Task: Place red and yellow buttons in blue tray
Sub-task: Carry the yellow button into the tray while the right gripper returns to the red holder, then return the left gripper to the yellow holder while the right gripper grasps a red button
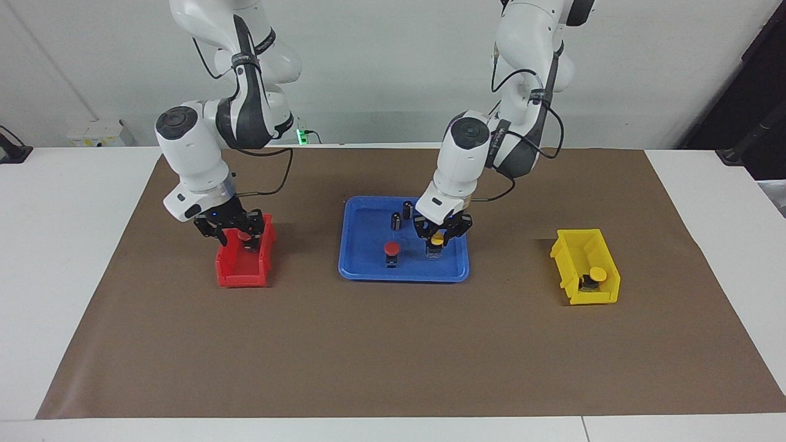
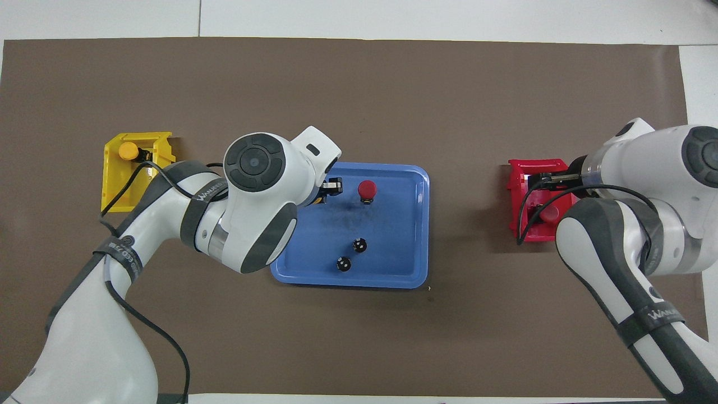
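Note:
The blue tray [image 1: 359,270] [image 2: 412,224] lies mid-table. A red button [image 1: 392,248] [image 2: 367,189] stands in it. My left gripper [image 1: 436,238] is over the tray, shut on a yellow button [image 1: 436,240] whose base is still above the tray floor; in the overhead view my arm hides most of it. My right gripper [image 1: 236,236] is above the red bin [image 1: 242,273] [image 2: 519,221], open, its fingers not yet around a red button [image 1: 244,235] [image 2: 547,213]. Another yellow button [image 1: 597,274] [image 2: 128,150] sits in the yellow bin [image 1: 571,252] [image 2: 112,191].
Two dark capless cylinders [image 1: 396,221] [image 2: 359,245] stand in the tray, nearer to the robots than the buttons. The red bin is toward the right arm's end, the yellow bin toward the left arm's end. A brown mat [image 1: 393,356] covers the table.

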You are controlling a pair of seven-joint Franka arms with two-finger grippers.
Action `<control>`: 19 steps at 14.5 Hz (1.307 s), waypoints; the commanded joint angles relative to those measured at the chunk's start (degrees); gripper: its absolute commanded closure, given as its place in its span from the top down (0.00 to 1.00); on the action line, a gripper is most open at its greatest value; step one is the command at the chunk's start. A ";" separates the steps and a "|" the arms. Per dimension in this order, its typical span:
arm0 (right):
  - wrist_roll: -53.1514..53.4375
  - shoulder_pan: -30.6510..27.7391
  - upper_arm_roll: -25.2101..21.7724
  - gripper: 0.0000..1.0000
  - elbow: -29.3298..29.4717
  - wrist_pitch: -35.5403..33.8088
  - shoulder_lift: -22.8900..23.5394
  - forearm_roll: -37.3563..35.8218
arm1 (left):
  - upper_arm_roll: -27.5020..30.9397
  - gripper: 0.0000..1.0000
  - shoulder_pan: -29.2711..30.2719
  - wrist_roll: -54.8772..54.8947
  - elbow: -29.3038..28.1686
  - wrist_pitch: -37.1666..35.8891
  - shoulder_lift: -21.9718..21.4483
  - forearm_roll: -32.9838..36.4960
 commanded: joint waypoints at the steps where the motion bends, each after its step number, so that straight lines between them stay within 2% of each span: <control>1: -2.74 -0.86 0.33 0.74 -4.55 1.42 -2.96 1.29 | 1.09 0.02 -2.31 -1.47 -0.40 1.97 1.32 -1.24; 2: -2.66 -0.69 0.33 0.73 -4.73 1.50 -3.05 1.29 | 1.09 0.07 -2.40 -1.47 -0.40 1.54 1.23 -1.24; 3: -2.75 -0.78 0.33 0.73 -5.16 1.68 -3.31 1.29 | 1.00 0.33 -2.40 -1.38 -0.40 1.19 1.23 -1.24; 4: -2.92 -0.86 0.33 0.72 -5.69 1.77 -3.48 1.29 | 1.09 0.72 -2.40 -1.47 -0.40 0.92 1.23 -1.24; 5: -3.27 -1.04 0.24 0.72 -6.04 1.86 -3.75 1.29 | 1.17 0.90 -2.66 -1.56 -0.13 -0.30 1.23 -1.24; 7: -3.54 -1.74 0.24 0.70 -6.66 2.29 -3.93 1.29 | 1.52 0.99 -2.58 -1.38 1.26 -3.90 0.10 -0.98; 11: -3.54 -1.83 0.24 0.68 -7.36 4.93 -2.87 1.29 | 3.02 1.00 4.87 1.68 4.17 -14.09 -5.26 -0.28; 13: -3.63 -1.83 0.24 0.64 -8.68 6.77 -2.96 1.29 | 3.90 1.00 10.23 8.76 4.17 -17.96 -7.63 5.49; 15: -3.89 -1.83 0.24 0.60 -10.17 8.01 -2.96 1.29 | 4.07 1.00 17.87 23.60 4.44 -17.46 -7.82 6.76; 16: -4.24 -1.83 0.24 0.54 -10.61 9.14 -2.87 1.29 | 4.08 1.00 22.86 30.80 4.70 -17.10 -7.64 6.76; 17: -4.24 -1.83 0.24 0.48 -10.62 8.98 -2.87 1.29 | 3.90 1.00 28.13 38.10 4.70 -16.14 -7.38 5.45; 18: -4.24 -1.92 0.24 0.40 -10.62 8.80 -2.87 1.29 | 4.07 1.00 32.28 43.21 4.61 -13.17 -7.12 0.83; 19: -4.24 -1.92 0.24 0.35 -10.36 8.37 -2.78 1.29 | 4.08 1.00 34.15 43.96 4.18 -10.19 -6.85 -1.48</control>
